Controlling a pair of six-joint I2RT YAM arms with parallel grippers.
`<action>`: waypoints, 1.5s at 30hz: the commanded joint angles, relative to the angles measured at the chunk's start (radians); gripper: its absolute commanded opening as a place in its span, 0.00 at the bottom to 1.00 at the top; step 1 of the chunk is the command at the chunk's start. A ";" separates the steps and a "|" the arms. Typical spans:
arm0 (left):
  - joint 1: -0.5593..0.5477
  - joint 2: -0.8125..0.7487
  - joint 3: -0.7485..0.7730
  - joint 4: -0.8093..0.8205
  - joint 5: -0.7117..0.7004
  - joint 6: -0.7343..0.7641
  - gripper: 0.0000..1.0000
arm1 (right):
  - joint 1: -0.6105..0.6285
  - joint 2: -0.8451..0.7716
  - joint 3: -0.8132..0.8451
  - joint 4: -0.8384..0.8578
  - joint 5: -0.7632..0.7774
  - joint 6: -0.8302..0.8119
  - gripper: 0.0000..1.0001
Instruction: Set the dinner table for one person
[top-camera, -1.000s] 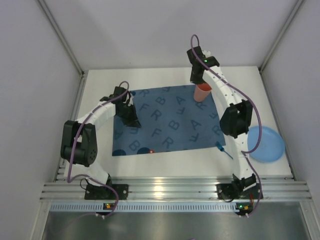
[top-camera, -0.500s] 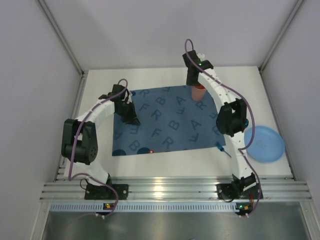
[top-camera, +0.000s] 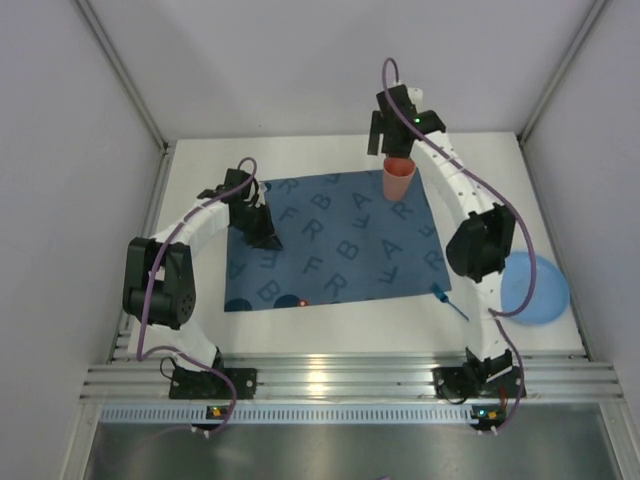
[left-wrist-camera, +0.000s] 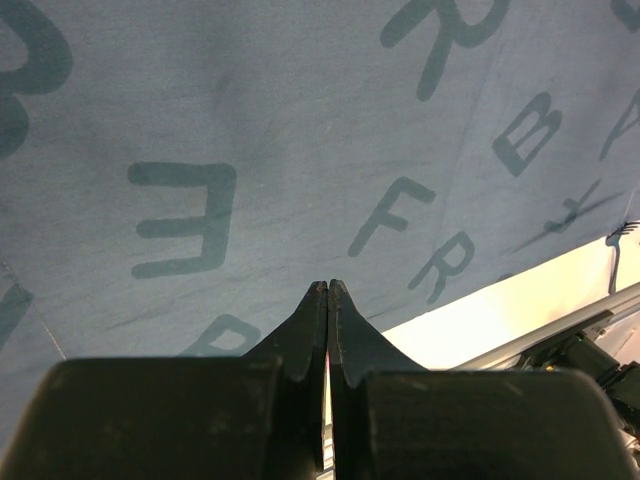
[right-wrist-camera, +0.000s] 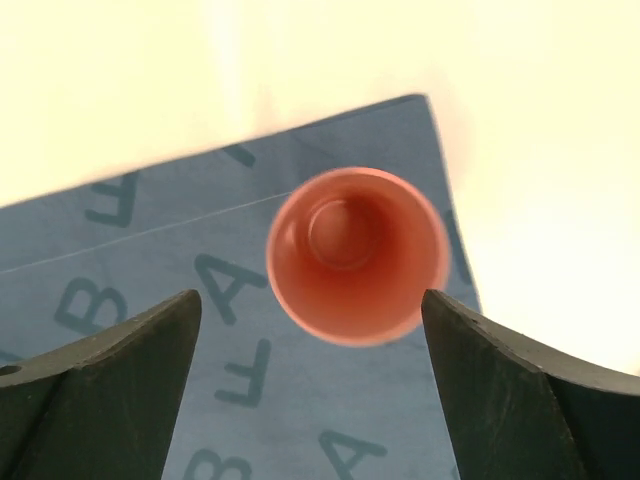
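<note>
A salmon-red cup (top-camera: 398, 178) (right-wrist-camera: 357, 252) stands upright on the far right corner of the dark blue letter-printed placemat (top-camera: 340, 245), which lies on the white dinner table (top-camera: 330, 335). My right gripper (top-camera: 392, 148) (right-wrist-camera: 310, 300) hangs just above the cup, open wide, its fingers clear of the rim on both sides. My left gripper (top-camera: 268, 240) (left-wrist-camera: 327, 286) is shut with nothing in it, low over the left part of the placemat (left-wrist-camera: 250, 120).
A light blue plate (top-camera: 535, 287) lies on the table at the right edge, partly behind the right arm. A small blue utensil (top-camera: 449, 300) lies just off the placemat's near right corner. A small red spot (top-camera: 302, 300) shows at the placemat's near edge.
The right gripper has opened and let go of the cup, which now stands free on the placemat. The left arm has not moved.
</note>
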 joint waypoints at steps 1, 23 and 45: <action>0.006 -0.018 -0.017 0.046 0.034 0.009 0.00 | -0.041 -0.334 -0.111 0.035 0.112 -0.002 0.93; 0.005 -0.027 -0.122 0.159 0.089 -0.026 0.00 | -0.593 -0.537 -1.173 0.075 -0.151 0.007 0.78; 0.003 -0.011 -0.108 0.159 0.069 -0.040 0.00 | -0.592 -0.494 -1.086 0.023 -0.029 -0.040 0.00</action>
